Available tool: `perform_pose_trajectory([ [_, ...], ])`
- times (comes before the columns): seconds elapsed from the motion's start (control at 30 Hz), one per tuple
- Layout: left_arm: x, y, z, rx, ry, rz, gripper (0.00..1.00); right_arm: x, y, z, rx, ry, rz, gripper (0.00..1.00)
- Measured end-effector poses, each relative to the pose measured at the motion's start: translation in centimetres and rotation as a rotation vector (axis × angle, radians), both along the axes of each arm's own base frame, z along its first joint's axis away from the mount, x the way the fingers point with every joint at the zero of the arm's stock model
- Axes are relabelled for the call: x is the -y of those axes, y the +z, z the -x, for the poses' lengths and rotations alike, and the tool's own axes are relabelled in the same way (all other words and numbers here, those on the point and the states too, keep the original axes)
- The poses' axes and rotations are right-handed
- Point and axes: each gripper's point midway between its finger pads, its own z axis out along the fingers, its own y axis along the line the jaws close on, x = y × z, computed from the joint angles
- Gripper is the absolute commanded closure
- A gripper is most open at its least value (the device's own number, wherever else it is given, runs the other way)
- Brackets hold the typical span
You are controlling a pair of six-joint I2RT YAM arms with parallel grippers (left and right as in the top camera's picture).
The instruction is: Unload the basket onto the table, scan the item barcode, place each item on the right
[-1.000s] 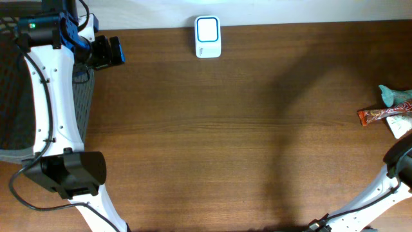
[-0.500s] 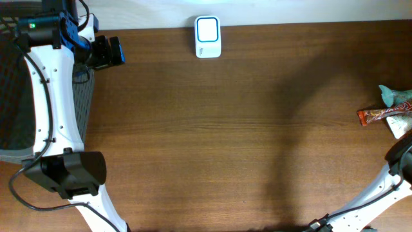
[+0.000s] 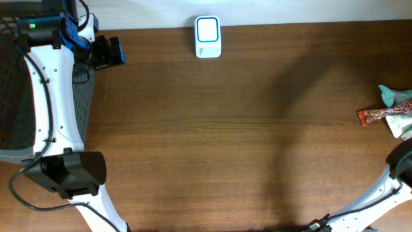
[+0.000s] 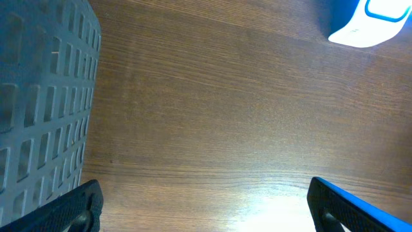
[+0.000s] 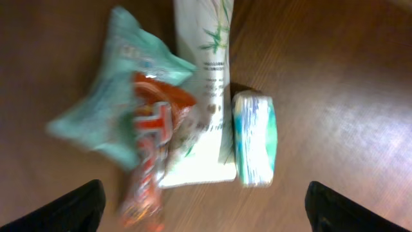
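The white barcode scanner (image 3: 207, 37) with a blue-edged window stands at the table's far edge; its corner (image 4: 370, 22) shows in the left wrist view. Several items lie in a pile at the right edge: a teal packet (image 5: 109, 109), a red snack bar (image 5: 151, 154), a white pack with a bamboo print (image 5: 203, 96) and a small teal-and-white pack (image 5: 254, 138). My right gripper (image 5: 206, 209) hovers open above the pile, nothing between its fingers. Far from it, my left gripper (image 4: 206, 212) is open over bare wood at the far left, beside the basket.
A grey slotted basket (image 4: 38, 96) stands at the table's left edge under the left arm (image 3: 51, 96). In the overhead view the pile (image 3: 386, 113) is partly cut off by the frame. The right arm's base link (image 3: 402, 164) shows at the right edge.
The right arm's dark link at the right edge has shifted slightly down and outward, uncovering more of the white pack. The left arm and the scanner have not moved.
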Motion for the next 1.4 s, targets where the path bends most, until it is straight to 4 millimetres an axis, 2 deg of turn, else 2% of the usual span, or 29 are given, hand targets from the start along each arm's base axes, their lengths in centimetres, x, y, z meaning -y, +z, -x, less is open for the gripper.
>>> perform_pose_trajectory([
  [0.07, 0.0, 0.0, 0.0, 0.001, 0.0, 0.0, 0.01, -1.0, 4.3, 0.4, 0.064, -0.007, 0.035, 0.01],
  [0.13, 0.0, 0.0, 0.0, 0.0, 0.0, 0.0, 0.01, -3.8, 12.5, 1.2, 0.211, 0.01, 0.103, 0.01],
  [0.2, 0.0, 0.0, 0.0, 0.0, 0.0, 0.0, 0.01, -8.4, 18.9, 2.5, 0.317, 0.063, 0.147, 0.01],
  [0.23, 0.0, 0.0, 0.0, 0.0, 0.0, 0.0, 0.01, -9.6, 20.2, 2.7, 0.34, 0.083, 0.162, 0.01],
  [0.33, 0.0, 0.0, 0.0, 0.0, 0.0, 0.0, 0.01, -17.7, 24.9, 3.8, 0.419, 0.237, 0.182, 0.01],
  [0.4, 0.0, 0.0, 0.0, 0.001, 0.0, 0.0, 0.01, -23.7, 26.9, 4.6, 0.463, 0.393, 0.186, 0.01],
  [0.5, 0.0, 0.0, 0.0, 0.001, 0.0, 0.0, 0.01, -30.5, 26.7, 5.3, 0.473, 0.588, 0.137, 0.01],
  [0.57, 0.0, 0.0, 0.0, 0.0, 0.0, 0.0, 0.01, -34.3, 25.3, 6.4, 0.44, 0.711, 0.088, 0.01],
  [0.67, 0.0, 0.0, 0.0, -0.001, 0.0, 0.0, 0.01, -37.8, 22.5, 8.6, 0.327, 0.826, 0.006, 0.01],
  [0.73, 0.0, 0.0, 0.0, 0.0, 0.0, 0.0, 0.01, -39.2, 21.0, 9.6, 0.258, 0.882, -0.034, 0.01],
  [0.8, 0.0, 0.0, 0.0, 0.0, 0.0, 0.0, 0.01, -39.8, 20.7, 9.6, 0.249, 0.903, -0.042, 0.01],
  [1.17, 0.0, 0.0, 0.0, 0.0, 0.0, 0.0, 0.01, -39.9, 20.0, 8.9, 0.219, 0.905, -0.055, 0.01],
  [1.23, 0.0, 0.0, 0.0, 0.0, 0.0, 0.0, 0.01, -40.4, 19.2, 9.1, 0.189, 0.924, -0.062, 0.01],
  [1.3, 0.0, 0.0, 0.0, 0.0, 0.0, 0.0, 0.01, -40.4, 16.9, 9.4, 0.111, 0.934, -0.06, 0.01],
  [1.4, 0.0, 0.0, 0.0, 0.0, 0.0, 0.0, 0.01, -40.5, 15.2, 8.6, 0.184, 0.943, -0.009, 0.01],
])
